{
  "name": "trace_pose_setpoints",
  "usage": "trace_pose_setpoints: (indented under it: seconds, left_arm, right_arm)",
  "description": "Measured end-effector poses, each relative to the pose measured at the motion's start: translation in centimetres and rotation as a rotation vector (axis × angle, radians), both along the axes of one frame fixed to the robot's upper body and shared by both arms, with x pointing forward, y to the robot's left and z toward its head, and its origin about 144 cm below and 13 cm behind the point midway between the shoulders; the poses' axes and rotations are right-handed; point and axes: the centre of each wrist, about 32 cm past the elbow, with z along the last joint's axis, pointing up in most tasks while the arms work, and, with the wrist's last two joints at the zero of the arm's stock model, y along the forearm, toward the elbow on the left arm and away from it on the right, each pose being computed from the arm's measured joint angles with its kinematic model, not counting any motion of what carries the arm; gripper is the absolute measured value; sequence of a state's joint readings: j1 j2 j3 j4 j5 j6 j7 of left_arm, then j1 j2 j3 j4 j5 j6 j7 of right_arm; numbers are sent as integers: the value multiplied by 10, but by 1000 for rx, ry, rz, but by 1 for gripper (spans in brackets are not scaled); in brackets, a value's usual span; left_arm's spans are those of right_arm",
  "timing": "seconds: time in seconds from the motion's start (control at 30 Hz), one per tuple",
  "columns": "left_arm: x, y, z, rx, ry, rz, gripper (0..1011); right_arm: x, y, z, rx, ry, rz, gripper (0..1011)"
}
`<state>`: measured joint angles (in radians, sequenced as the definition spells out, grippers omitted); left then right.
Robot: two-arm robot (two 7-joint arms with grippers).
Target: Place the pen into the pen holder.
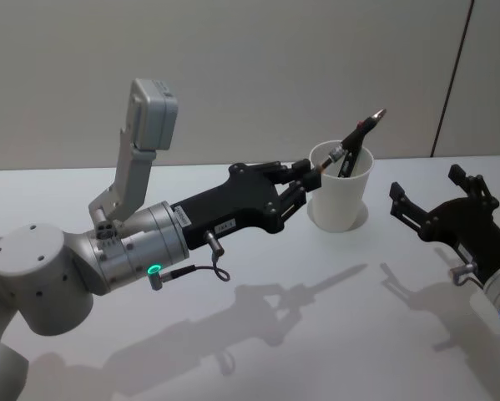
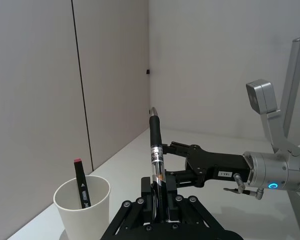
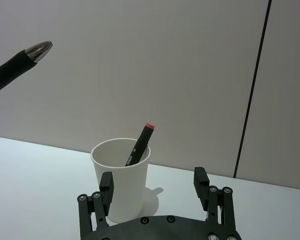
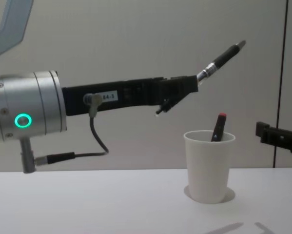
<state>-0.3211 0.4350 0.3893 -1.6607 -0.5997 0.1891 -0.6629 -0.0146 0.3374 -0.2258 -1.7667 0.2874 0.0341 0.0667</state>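
We see the pen (image 4: pixel 223 57) above the pen holder (image 4: pixel 207 168), a white paper cup, angled toward two o'clock and clamped in our left gripper (image 4: pixel 192 83). A red-capped marker (image 4: pixel 218 127) leans inside. At three o'clock, our right gripper (image 1: pixel 426 185) sits spread apart, empty.
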Motion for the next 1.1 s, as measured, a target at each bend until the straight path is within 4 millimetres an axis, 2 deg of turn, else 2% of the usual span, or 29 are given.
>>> trace_pose_setpoints:
  seconds: [0.6,1.1]
  left_arm:
    - [1,-3,1,-2,-1,-5,164]
    - [1,-4,1,-2,-1,-6,164]
  right_arm:
    - [-7,-6,0,61,-1,50,1001]
    - [-42,-16,-1,230,10,154,1002]
